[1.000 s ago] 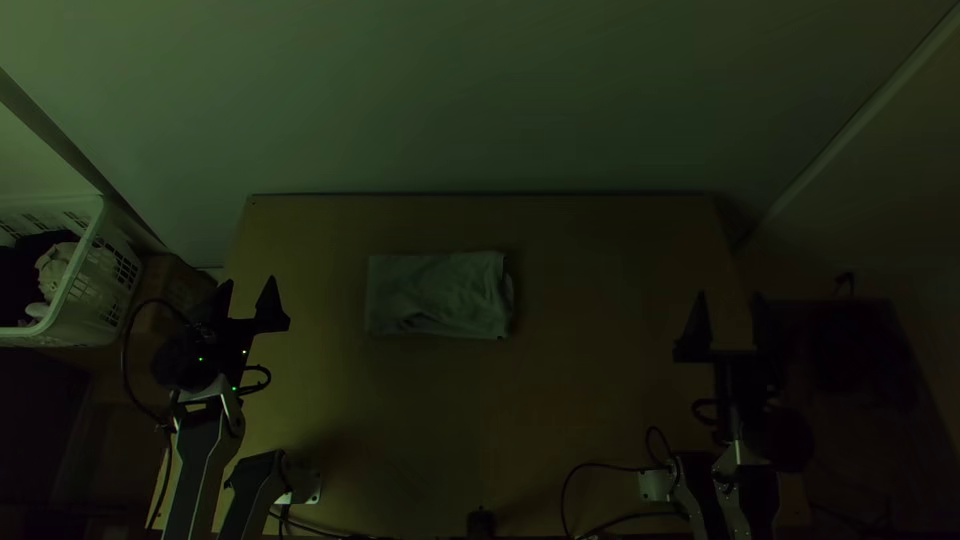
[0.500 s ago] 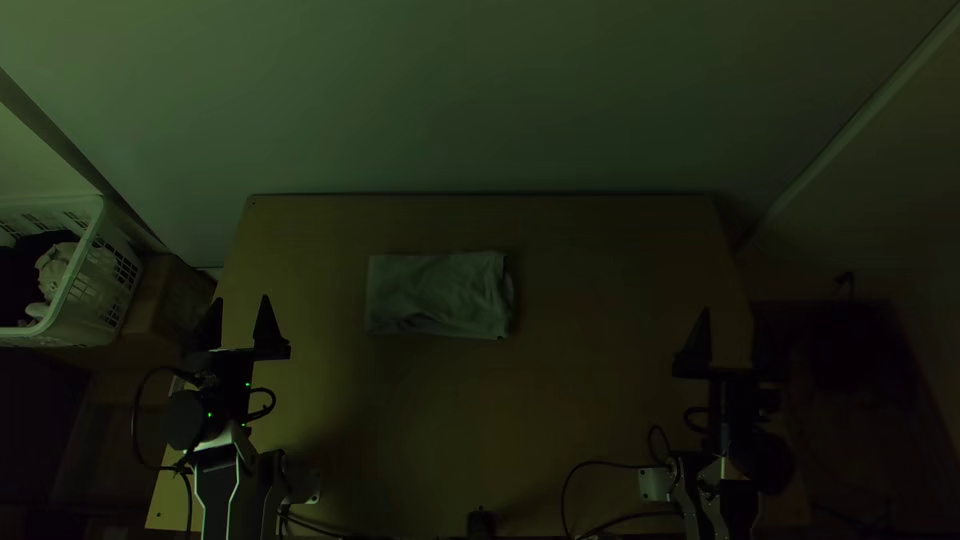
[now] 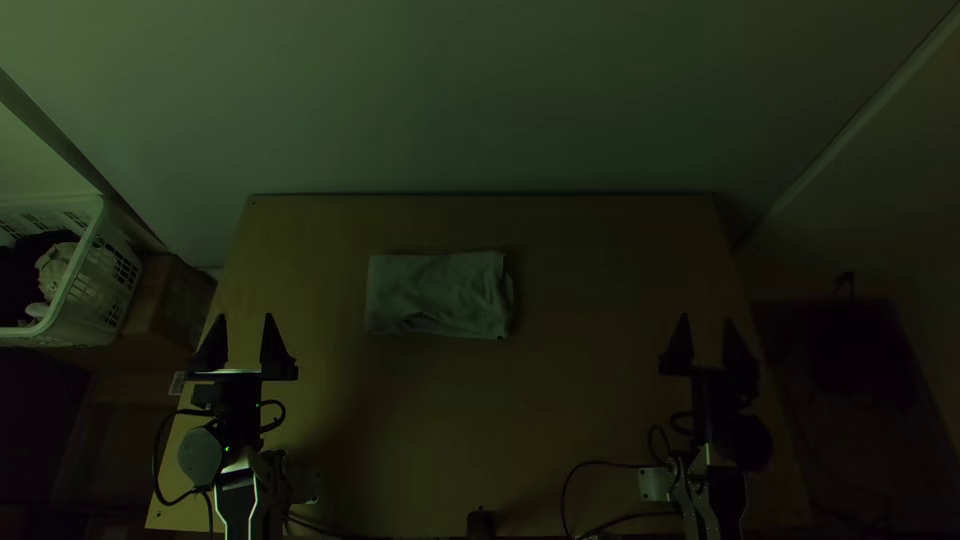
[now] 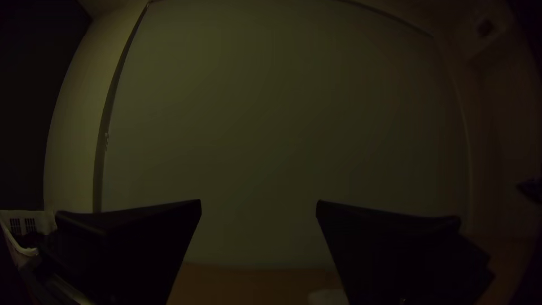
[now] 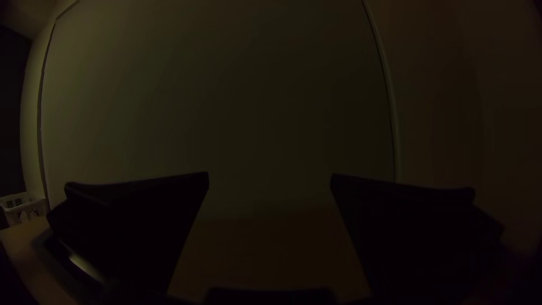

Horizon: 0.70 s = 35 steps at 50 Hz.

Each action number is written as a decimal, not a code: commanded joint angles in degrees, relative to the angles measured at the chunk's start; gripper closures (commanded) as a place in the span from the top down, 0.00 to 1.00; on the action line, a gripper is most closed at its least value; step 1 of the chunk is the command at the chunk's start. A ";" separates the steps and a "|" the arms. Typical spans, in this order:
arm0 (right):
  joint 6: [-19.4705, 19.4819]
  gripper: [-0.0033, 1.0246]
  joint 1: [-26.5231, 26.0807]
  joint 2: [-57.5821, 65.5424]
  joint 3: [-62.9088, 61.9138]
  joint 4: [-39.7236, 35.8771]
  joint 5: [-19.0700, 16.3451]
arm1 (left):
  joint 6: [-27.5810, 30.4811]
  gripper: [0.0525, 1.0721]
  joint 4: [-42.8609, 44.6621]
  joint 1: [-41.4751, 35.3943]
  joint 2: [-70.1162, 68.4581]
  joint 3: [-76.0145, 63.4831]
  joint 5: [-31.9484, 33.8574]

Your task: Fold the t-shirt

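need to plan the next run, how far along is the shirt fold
Folding looks done or nearly so: the shirt lies as a compact rectangle on the table. Nothing is in hand; the left gripper and right gripper are open, away from it. Perhaps only tidying is left, as some cloth sticks out at its right end.

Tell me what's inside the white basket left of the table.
In the top view, the basket holds dark, cloth-like stuff and a pale bunched piece. Whatever lies beneath them is covered; the view's edge cuts off the rest.
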 commanded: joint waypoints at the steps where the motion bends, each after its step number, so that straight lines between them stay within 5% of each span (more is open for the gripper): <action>1: 6.76 0.96 0.02 -0.34 -1.08 -6.40 0.50 | -1.40 0.96 -4.33 -1.27 -0.36 -2.85 0.09; 4: 7.55 0.96 0.11 -0.25 -0.73 -14.22 0.50 | -0.44 0.96 -7.14 -1.10 -0.36 -2.94 0.00; 13: 4.91 0.96 -0.24 -0.16 -0.64 -14.40 0.23 | 2.99 0.96 -21.21 -1.10 0.25 -2.68 -0.44; 35: 4.91 0.96 -0.16 -0.16 -0.64 -14.40 0.23 | 2.90 0.96 -20.59 -0.75 -0.10 -2.77 -1.23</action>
